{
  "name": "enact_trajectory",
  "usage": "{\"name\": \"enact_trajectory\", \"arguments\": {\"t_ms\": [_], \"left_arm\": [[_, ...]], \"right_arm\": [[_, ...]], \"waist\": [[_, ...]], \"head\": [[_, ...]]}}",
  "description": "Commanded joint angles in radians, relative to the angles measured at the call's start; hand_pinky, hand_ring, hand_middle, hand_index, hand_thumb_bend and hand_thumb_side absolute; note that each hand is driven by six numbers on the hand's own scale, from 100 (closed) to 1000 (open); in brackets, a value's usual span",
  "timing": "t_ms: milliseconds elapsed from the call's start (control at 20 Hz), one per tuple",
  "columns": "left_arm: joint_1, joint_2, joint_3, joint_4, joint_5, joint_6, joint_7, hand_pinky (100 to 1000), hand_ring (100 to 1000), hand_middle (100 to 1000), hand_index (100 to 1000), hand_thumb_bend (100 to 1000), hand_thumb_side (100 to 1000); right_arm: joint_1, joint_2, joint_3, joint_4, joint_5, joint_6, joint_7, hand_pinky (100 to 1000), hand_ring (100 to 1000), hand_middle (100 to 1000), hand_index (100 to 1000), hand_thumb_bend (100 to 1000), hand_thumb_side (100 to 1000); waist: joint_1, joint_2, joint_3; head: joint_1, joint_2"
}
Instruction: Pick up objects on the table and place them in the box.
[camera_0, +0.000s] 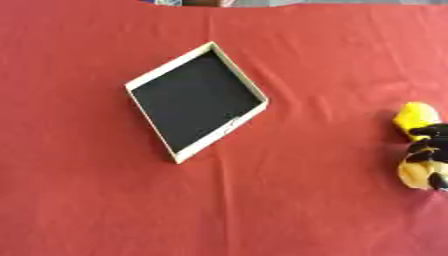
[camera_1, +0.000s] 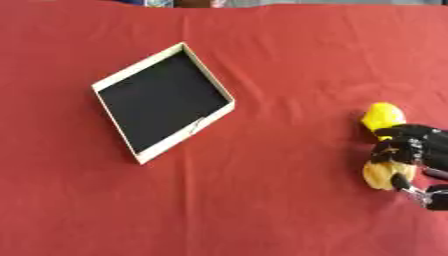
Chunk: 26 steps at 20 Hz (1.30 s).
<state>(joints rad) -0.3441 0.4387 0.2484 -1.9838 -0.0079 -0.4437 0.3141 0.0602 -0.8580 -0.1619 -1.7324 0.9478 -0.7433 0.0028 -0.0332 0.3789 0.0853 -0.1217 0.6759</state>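
Box (camera_1: 162, 102) sits on the red tablecloth (camera_1: 262, 200) around 10 o'clock from centre, turned diamond-wise, pale rim, black inside (nothing in it). Over at 3 o'clock, the right hand (camera_1: 411, 150) has its black fingers curled round a pale tan, roundish object (camera_1: 383, 116), just in front of what looks like a lemon, well apart from the box.

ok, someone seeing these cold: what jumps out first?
The red tablecloth fills nearly the whole view. Left of centre on it sits a shallow box with a pale rim and a black, empty floor, turned like a diamond. At the right edge the robot's black right hand has its fingers curled over a pale tan, roundish object lying on the cloth, well apart from the box.
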Motion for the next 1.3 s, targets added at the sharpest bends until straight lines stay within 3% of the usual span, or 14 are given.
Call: {"name": "enact_trajectory", "arguments": {"t_ms": [50,450,700,1300], "left_arm": [[-0.012,0.014,-0.001,-0.016,0.004,0.0,-0.004,818,842,766,880,100,693],[-0.011,0.011,-0.001,-0.016,0.008,0.004,-0.009,819,842,763,880,100,703],[-0.011,0.011,-0.001,-0.016,0.01,0.006,-0.01,819,843,762,880,100,704],[-0.011,0.013,-0.004,-0.016,0.012,0.008,-0.014,820,844,763,881,100,705]], "right_arm": [[-0.011,-0.035,0.007,-0.025,-0.021,0.012,-0.099,884,852,559,582,100,139],[-0.013,-0.032,0.012,-0.026,-0.098,0.026,-0.232,857,798,523,505,100,238],[-0.012,-0.028,0.013,-0.038,-0.206,0.012,-0.271,856,794,534,469,100,220],[-0.07,-0.085,-0.015,-0.094,-0.473,-0.034,-0.192,860,817,581,491,100,201]], "waist": [[0.0,-0.015,0.001],[-0.004,-0.016,0.0],[-0.006,-0.018,0.0],[-0.016,-0.026,-0.002]], "head": [[-0.003,-0.005],[-0.002,-0.006],[-0.001,-0.008],[0.002,-0.007]]}}
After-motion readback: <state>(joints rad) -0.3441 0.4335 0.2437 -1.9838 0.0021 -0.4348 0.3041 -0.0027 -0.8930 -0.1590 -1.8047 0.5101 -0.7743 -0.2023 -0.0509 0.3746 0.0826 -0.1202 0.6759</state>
